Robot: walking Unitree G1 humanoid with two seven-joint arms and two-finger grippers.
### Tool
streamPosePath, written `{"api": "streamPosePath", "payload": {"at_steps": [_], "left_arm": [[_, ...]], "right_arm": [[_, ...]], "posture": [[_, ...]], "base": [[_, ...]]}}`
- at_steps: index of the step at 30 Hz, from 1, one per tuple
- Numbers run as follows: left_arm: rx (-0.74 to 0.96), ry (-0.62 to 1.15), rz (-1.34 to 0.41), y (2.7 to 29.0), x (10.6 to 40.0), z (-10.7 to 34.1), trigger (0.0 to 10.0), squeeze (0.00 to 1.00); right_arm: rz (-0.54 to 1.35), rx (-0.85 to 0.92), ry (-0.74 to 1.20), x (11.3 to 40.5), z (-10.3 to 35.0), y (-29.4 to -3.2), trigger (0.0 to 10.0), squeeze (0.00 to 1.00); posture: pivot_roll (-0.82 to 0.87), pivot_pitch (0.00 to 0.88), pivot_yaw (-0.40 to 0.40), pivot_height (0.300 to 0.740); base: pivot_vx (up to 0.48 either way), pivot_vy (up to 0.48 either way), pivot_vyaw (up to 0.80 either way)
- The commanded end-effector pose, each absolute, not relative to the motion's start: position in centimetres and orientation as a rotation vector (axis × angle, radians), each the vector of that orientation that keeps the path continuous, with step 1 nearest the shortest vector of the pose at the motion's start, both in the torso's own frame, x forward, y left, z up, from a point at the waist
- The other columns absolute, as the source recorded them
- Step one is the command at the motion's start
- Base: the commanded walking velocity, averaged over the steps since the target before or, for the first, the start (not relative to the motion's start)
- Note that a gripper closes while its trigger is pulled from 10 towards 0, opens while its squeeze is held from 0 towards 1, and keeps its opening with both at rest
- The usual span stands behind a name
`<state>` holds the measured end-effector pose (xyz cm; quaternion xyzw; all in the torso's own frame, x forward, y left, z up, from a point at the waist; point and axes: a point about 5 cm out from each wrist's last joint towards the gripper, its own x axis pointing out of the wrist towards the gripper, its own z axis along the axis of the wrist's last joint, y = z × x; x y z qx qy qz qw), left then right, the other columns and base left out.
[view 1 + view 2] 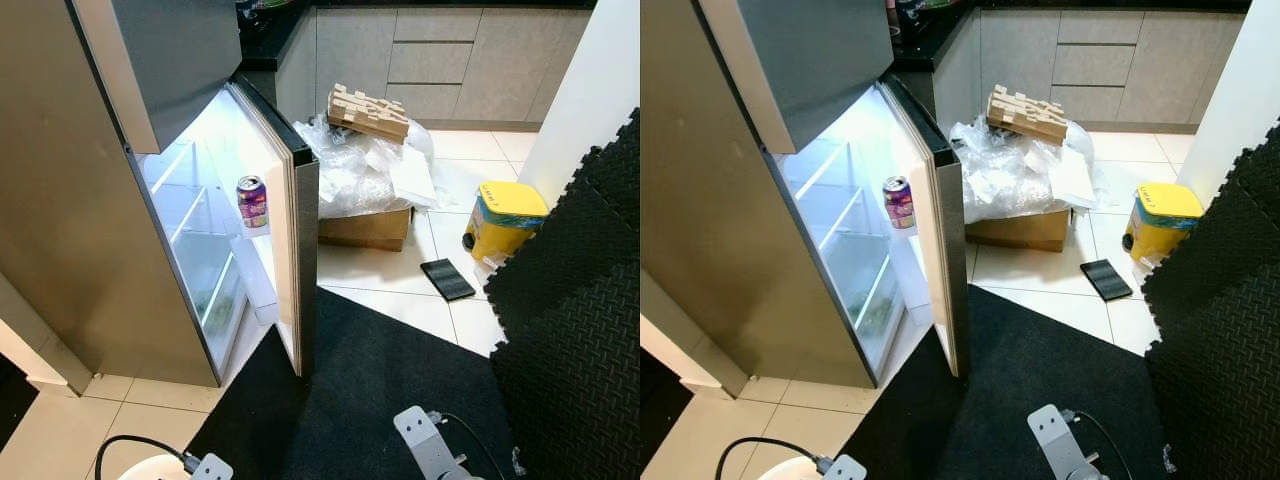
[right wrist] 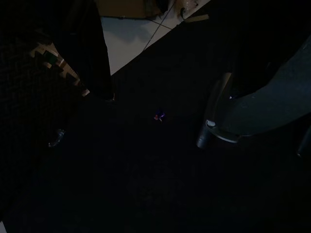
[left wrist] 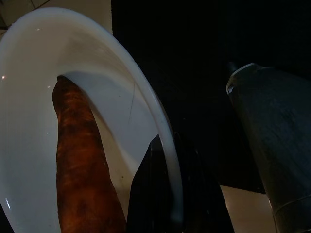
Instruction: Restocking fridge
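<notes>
The fridge (image 1: 90,200) stands with its lower door (image 1: 295,230) swung open and the inside lit. A purple drink can (image 1: 252,200) stands upright on a door shelf. In the left wrist view my left gripper (image 3: 167,150) is shut on the rim of a white bowl (image 3: 121,82), one black finger (image 3: 153,194) inside it. A long orange-brown carrot (image 3: 80,160) lies in the bowl. The bowl's edge (image 1: 150,468) shows at the bottom left of the left eye view, low in front of the fridge. My right arm (image 1: 425,440) hangs over the black mat (image 2: 160,160).
Glass shelves (image 1: 190,215) inside the fridge are bare. Behind the door sits a cardboard box (image 1: 365,228) heaped with plastic wrap and wooden pieces. A yellow bin (image 1: 503,218) and a dark flat object (image 1: 447,278) are on the tiles. Black foam mats (image 1: 575,290) rise at right.
</notes>
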<state>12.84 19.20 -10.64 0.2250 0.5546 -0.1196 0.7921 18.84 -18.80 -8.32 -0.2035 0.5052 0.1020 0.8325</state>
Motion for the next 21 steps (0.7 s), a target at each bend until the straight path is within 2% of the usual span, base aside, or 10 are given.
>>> {"api": "streamPosePath", "payload": {"at_steps": [1, 21], "left_arm": [[0.501, 1.222, -0.252, 19.98, 12.20, -10.74, 10.0, 0.00], [0.505, 1.213, -0.259, 20.00, 12.55, -10.63, 10.0, 0.00]], "right_arm": [[0.228, -0.428, 1.070, 18.92, -8.32, -18.47, 10.0, 0.00], [0.236, -0.423, 1.068, 18.92, -8.38, -18.02, 10.0, 0.00]], "posture": [[-0.15, 0.000, 0.031, 0.740], [-0.14, 0.000, 0.036, 0.740]], "base": [[0.251, 0.000, 0.00], [0.266, 0.000, 0.00]]}}
